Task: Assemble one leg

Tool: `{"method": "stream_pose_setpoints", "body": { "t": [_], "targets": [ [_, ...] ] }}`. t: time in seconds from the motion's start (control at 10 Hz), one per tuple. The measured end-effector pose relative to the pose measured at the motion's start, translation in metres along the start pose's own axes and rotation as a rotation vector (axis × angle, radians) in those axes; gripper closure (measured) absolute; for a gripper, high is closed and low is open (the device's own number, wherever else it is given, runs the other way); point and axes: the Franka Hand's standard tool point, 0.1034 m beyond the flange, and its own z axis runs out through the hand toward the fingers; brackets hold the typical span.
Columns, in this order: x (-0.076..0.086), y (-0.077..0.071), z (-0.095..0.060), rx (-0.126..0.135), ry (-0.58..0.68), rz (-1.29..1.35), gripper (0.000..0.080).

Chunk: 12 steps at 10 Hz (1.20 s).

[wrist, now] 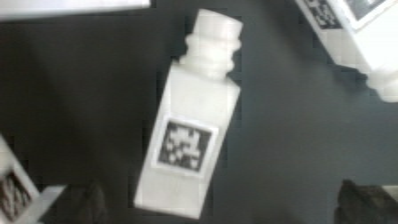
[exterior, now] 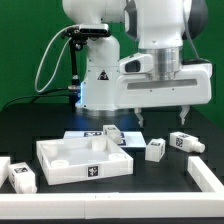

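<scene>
1. Exterior view: far off to your claw's right on the exterior view's left, a spare peg (exterior: 22, 177) lies beside the white panel (exterior: 65, 172).
2. Your claw (exterior: 164, 120) hangs above the table, fingers spread wide, gripping nothing.
3. Below the claw lie a left peg (exterior: 155, 149) and a right peg (exterior: 183, 142), both clear of it.
4. Wrist view: the leg (wrist: 187, 130) lies flat under the claw, in line with the gap between its fingertips (wrist: 50, 205), tag facing up.

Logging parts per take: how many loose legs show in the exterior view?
4. Front-left leg on the exterior view's left of the white panel; rear leg behind it; middle leg and far-right leg on its right. The arm could hide more.
</scene>
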Motion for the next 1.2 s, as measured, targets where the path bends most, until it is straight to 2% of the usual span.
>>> {"method": "stream_pose_setpoints", "body": {
  "t": [0.1,0.3,0.5,0.6,0.7,0.8,0.9,1.0,1.1,1.2],
  "targets": [
    [-0.001,-0.004,0.000,0.006,0.001,0.054,0.0150],
    [-0.002,-0.003,0.004,0.009,-0.006,0.180,0.0150],
    [-0.001,0.010,0.034,0.010,-0.022,0.220,0.0150],
    [-0.002,0.012,0.045,0.009,-0.010,0.220,0.0150],
    [-0.004,0.013,0.050,0.009,0.000,0.219,0.0150],
    [-0.003,0.012,0.048,0.009,-0.003,0.215,0.0150],
    [-0.004,0.012,0.049,0.009,-0.004,0.211,0.0237],
    [-0.004,0.012,0.049,0.008,-0.005,0.209,0.0420],
    [-0.004,0.012,0.049,0.008,-0.004,0.208,0.0520],
    [-0.004,0.012,0.049,0.008,-0.004,0.206,0.0520]
  ]
}}
